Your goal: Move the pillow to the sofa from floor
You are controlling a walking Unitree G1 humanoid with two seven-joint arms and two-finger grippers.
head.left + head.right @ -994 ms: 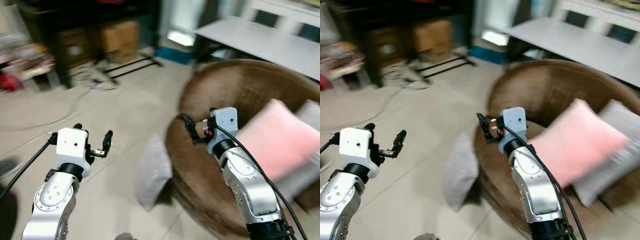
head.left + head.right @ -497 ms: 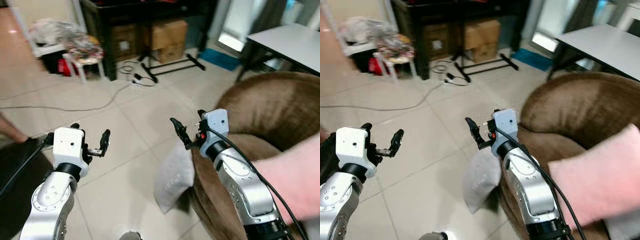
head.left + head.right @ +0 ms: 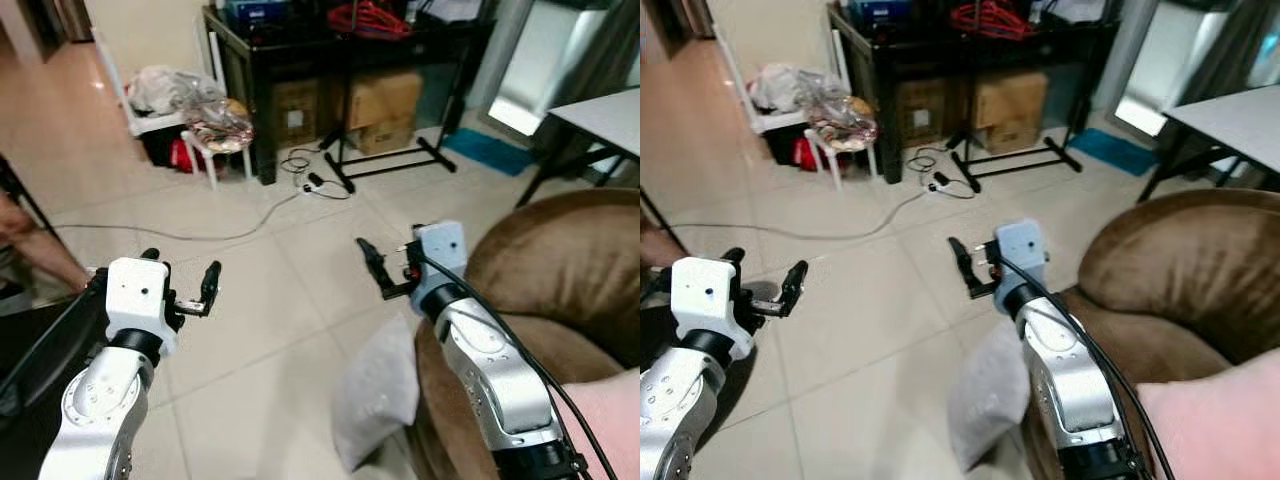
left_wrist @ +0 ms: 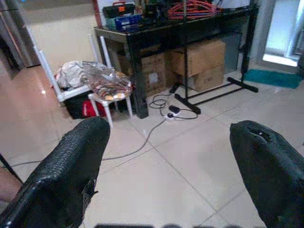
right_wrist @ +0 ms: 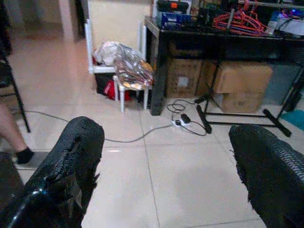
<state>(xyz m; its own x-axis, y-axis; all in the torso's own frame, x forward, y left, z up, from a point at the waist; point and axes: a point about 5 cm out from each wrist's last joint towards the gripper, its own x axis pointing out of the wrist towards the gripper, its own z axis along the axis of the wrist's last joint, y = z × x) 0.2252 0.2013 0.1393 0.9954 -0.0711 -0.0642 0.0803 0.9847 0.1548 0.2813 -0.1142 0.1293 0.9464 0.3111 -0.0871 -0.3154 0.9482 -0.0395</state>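
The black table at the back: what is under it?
Under the black table sit cardboard boxes, a black stand's floor bars before them, and a power strip with cables. Anything deeper behind the boxes is hidden in shadow.

Head stereo looks down-forward; wrist cams face black desk [image 4: 180, 33]; all share floor [image 3: 270, 300].

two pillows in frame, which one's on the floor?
The grey pillow, standing on the tiles against the brown sofa below the right pincer. The pink pillow lies up on the sofa.
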